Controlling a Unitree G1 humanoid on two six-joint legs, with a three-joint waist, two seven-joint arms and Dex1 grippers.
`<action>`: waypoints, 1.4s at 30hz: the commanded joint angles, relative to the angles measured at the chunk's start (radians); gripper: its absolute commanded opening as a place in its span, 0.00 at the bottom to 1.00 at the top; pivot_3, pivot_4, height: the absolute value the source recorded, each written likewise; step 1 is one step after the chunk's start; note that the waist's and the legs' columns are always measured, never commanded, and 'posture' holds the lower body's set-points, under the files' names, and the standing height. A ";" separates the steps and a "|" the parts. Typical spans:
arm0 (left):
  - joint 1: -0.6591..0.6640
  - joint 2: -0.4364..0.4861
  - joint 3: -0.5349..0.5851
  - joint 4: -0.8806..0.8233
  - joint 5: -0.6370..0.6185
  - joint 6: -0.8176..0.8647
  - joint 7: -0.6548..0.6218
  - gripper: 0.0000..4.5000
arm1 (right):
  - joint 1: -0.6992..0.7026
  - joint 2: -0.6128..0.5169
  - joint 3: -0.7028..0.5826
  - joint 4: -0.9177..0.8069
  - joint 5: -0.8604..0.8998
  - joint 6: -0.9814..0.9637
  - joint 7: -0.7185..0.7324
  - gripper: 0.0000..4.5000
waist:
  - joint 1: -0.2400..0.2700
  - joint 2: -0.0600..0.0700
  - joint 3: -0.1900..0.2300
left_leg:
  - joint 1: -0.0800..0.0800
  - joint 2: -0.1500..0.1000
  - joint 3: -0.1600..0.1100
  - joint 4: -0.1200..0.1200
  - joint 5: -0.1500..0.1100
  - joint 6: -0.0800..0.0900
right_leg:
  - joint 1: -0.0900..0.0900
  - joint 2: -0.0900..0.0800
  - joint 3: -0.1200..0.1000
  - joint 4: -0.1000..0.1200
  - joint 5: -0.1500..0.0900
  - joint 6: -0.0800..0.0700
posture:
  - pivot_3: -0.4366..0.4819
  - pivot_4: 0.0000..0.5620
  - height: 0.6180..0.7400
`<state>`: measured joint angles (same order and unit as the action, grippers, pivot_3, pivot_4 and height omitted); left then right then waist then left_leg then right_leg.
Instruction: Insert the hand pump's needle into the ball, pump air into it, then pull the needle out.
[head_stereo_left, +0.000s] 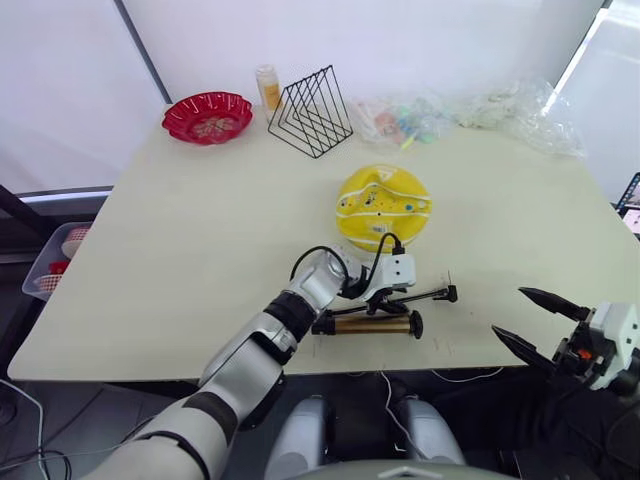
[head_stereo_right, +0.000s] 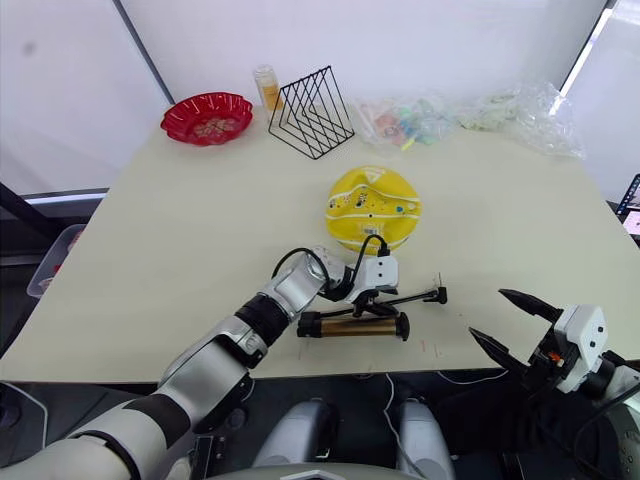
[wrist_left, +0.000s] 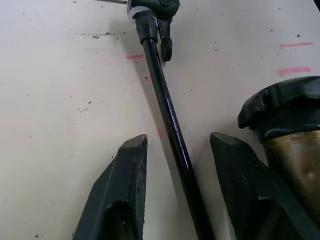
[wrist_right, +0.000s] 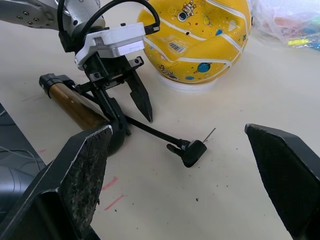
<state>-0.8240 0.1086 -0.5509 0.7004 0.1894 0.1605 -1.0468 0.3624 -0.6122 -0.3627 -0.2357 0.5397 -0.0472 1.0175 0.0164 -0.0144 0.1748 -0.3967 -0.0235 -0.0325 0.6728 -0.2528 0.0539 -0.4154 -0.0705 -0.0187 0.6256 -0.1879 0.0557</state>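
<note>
A yellow ball (head_stereo_left: 384, 207) rests near the table's middle. In front of it lies the hand pump (head_stereo_left: 368, 324), gold barrel flat on the table, with its black hose (wrist_left: 167, 115) running to a black fitting (wrist_right: 192, 151) that carries the thin needle (wrist_right: 210, 135). My left gripper (head_stereo_left: 385, 299) is open and points down at the table, its two fingers (wrist_left: 125, 195) straddling the hose and closing on it, beside the pump's black end cap (wrist_left: 285, 107). My right gripper (head_stereo_left: 507, 311) hovers open off the table's front right edge, empty and apart from the pump.
A red bowl (head_stereo_left: 208, 116), a black wire rack (head_stereo_left: 311, 112) and a small bottle (head_stereo_left: 267, 86) stand at the back left. Crumpled plastic bags (head_stereo_left: 500, 110) lie along the back right. A basket (head_stereo_left: 55, 262) sits on the floor to the left.
</note>
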 joint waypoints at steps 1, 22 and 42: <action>0.005 -0.004 0.005 0.007 0.007 0.002 -0.005 0.14 | 0.009 0.002 -0.018 -0.041 0.010 0.000 -0.011 1.00 | 0.000 0.000 0.000 | 0.000 0.000 0.000 0.000 0.000 0.000 | 0.000 0.000 0.000 0.000 0.000 0.000 | 0.48 0.27 0.97; 0.289 0.063 0.189 -0.449 -0.179 -0.008 0.068 0.01 | -0.022 0.128 0.035 -0.336 0.197 0.446 -0.457 1.00 | 0.003 0.001 -0.001 | -0.001 0.000 0.002 0.000 0.000 0.000 | -0.002 -0.002 0.003 0.000 -0.001 -0.004 | 0.48 0.27 0.97; 0.343 0.042 0.217 -0.465 -0.267 -0.181 0.077 0.01 | -0.228 0.259 0.084 -0.374 0.566 0.745 -0.890 1.00 | -0.002 0.002 -0.001 | -0.001 0.001 0.004 0.000 0.000 0.000 | -0.003 0.000 0.005 0.000 -0.001 -0.003 | 0.48 0.27 0.97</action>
<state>-0.4681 0.1595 -0.3274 0.2595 -0.0633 0.0044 -0.9683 0.1443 -0.3552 -0.2744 -0.5866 1.0770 0.6994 0.1387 0.0141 -0.0121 0.1736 -0.3971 -0.0227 -0.0277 0.6728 -0.2528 0.0543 -0.4181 -0.0701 -0.0135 0.6258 -0.1885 0.0531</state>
